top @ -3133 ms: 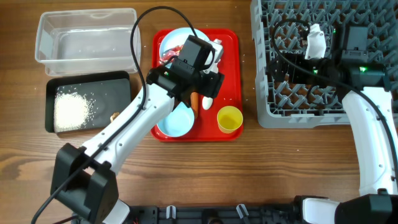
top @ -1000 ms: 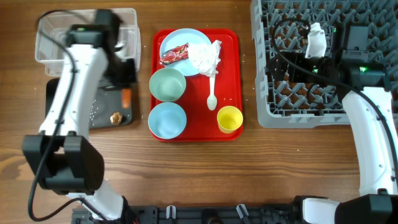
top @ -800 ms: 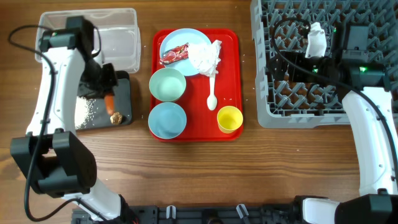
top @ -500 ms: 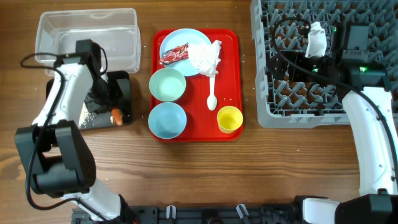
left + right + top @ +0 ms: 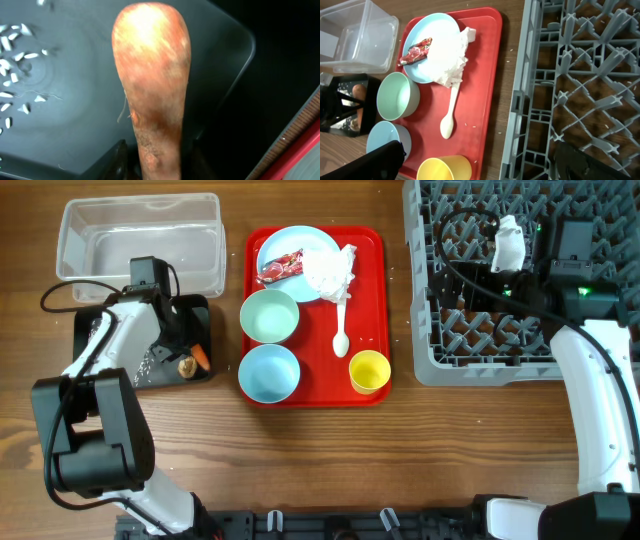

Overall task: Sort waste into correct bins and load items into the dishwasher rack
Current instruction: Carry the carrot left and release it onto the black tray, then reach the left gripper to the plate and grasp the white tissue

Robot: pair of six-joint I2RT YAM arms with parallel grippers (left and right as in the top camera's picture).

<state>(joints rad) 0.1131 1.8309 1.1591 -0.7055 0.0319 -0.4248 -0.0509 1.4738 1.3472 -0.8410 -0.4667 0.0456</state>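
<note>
An orange carrot (image 5: 200, 358) (image 5: 152, 85) lies at the right end of the black tray (image 5: 196, 313) (image 5: 65, 75), beside a small brown scrap (image 5: 186, 367) and loose rice (image 5: 137, 364) (image 5: 15, 40). My left gripper (image 5: 180, 345) (image 5: 157, 165) is low over it, its jaws loosened around the thin end, with a gap showing at the left finger (image 5: 117, 160). My right gripper (image 5: 470, 285) (image 5: 487, 165) hangs wide open and holds nothing over the grey dishwasher rack (image 5: 520, 330) (image 5: 580, 75). The clear tub (image 5: 140, 235) holds nothing I can see.
The red tray (image 5: 375, 310) carries a blue plate (image 5: 285, 242) with a red wrapper (image 5: 282, 267) and white napkin (image 5: 325, 270), a green bowl (image 5: 270, 315), a blue bowl (image 5: 270, 372), a yellow cup (image 5: 369, 370) and a white spoon (image 5: 342, 330).
My left arm carried the carrot from over the red tray down to the black tray's right end, and its jaws have loosened. The right arm has not moved.
</note>
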